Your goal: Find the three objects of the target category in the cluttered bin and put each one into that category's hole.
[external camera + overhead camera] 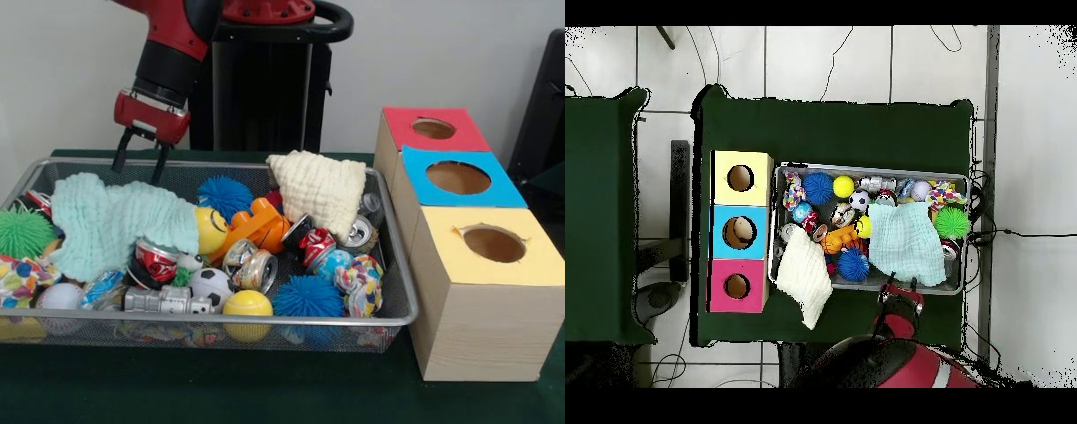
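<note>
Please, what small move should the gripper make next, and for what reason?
Probably lower the gripper straight down onto the mint cloth. Its fingers are open and hang just above the cloth's far edge, at the bin's back rim, and the cloth covers objects that must be searched.

A dark green cloth (265,389) covers the table under everything, and in the overhead view a second table with the same green covering (600,215) stands off to one side, well apart. The floor is pale tile (825,60) with thin black cables (833,62) trailing across it. Behind the table in the front view is a plain light wall (441,53), with something black (543,106) at the edge.
</note>
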`<state>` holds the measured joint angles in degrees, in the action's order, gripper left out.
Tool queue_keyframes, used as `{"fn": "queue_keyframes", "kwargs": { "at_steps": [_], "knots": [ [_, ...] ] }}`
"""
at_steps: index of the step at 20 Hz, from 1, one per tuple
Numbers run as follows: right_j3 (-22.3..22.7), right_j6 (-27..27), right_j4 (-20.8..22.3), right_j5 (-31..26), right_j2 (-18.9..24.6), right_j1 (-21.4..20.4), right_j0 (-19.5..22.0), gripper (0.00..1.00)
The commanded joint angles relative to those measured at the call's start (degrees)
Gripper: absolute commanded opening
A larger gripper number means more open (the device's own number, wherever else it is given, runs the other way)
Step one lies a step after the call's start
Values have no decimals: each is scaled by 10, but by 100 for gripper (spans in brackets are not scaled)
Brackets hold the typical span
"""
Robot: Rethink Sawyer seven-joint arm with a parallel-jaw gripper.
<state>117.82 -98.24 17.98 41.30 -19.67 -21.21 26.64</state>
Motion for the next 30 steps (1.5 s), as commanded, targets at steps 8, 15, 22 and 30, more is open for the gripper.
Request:
{"fn": "queue_keyframes", "kwargs": {
  "at_steps": [8, 15, 22, 30],
  "knots": [
    [-52, -82, -11, 47, 0, -7, 0, 100],
    [-53, -114, -14, 95, 17, -16, 17, 100],
    [-62, -166, 11, 80, 83, -29, 62, 100],
    [-49, -181, 52, 130, 125, -25, 127, 100]
  ]
}}
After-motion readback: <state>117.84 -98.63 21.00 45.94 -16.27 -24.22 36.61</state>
